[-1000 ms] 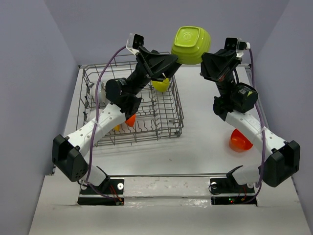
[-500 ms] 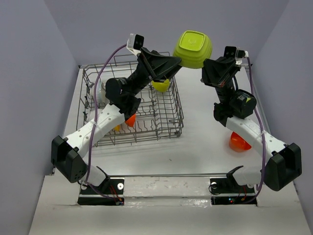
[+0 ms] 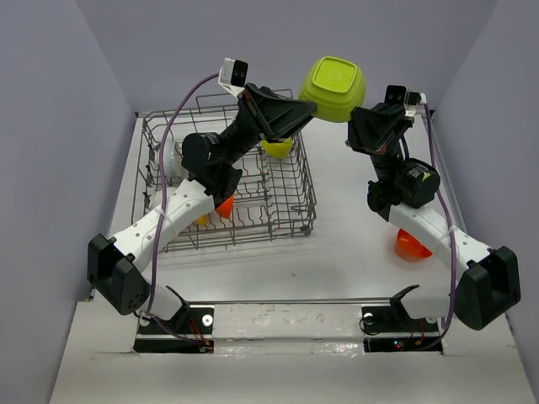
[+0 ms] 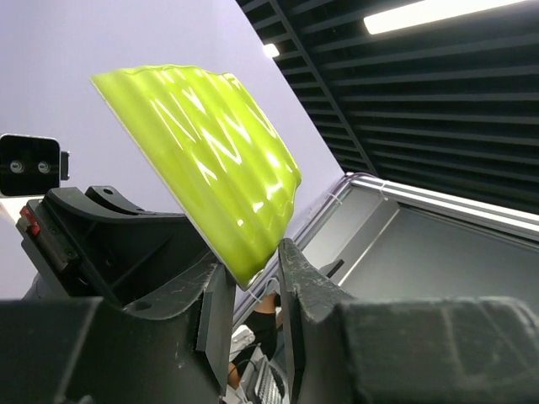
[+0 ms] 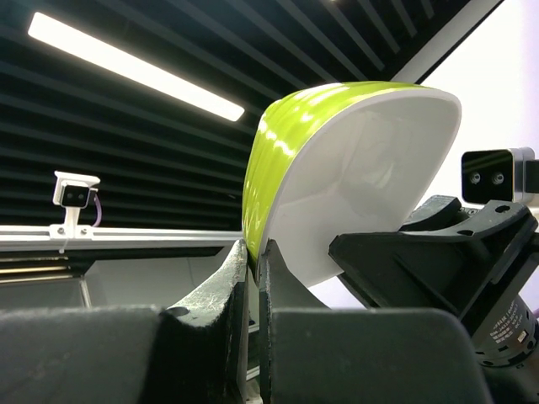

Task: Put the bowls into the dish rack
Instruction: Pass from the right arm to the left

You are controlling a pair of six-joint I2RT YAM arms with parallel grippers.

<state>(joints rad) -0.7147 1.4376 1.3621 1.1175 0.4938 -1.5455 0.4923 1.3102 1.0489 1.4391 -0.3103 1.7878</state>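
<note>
Top external view: the lime green bowl (image 3: 334, 87) hangs in the air over the counter's (image 3: 337, 252) far edge, between the two hands and just past the far right corner of the dish rack (image 3: 299, 215), not yet in it. The right hand (image 5: 253, 252) pinches its rim, fingers pressed onto the thin wall. The left hand (image 4: 257, 269) has a finger on each side of the opposite rim with a little gap showing; whether it grips cannot be told.

Inside the rack sit a yellow bowl (image 3: 278, 148) near its far right side, an orange bowl (image 3: 224, 207) toward the near side, and what looks like a white bowl (image 3: 169, 156) at the left, all partly hidden by the left arm. One red-orange bowl (image 3: 410, 245) lies on the counter by the right edge, unloaded. So the job looks partway done, with this bowl and at least that one left.
</note>
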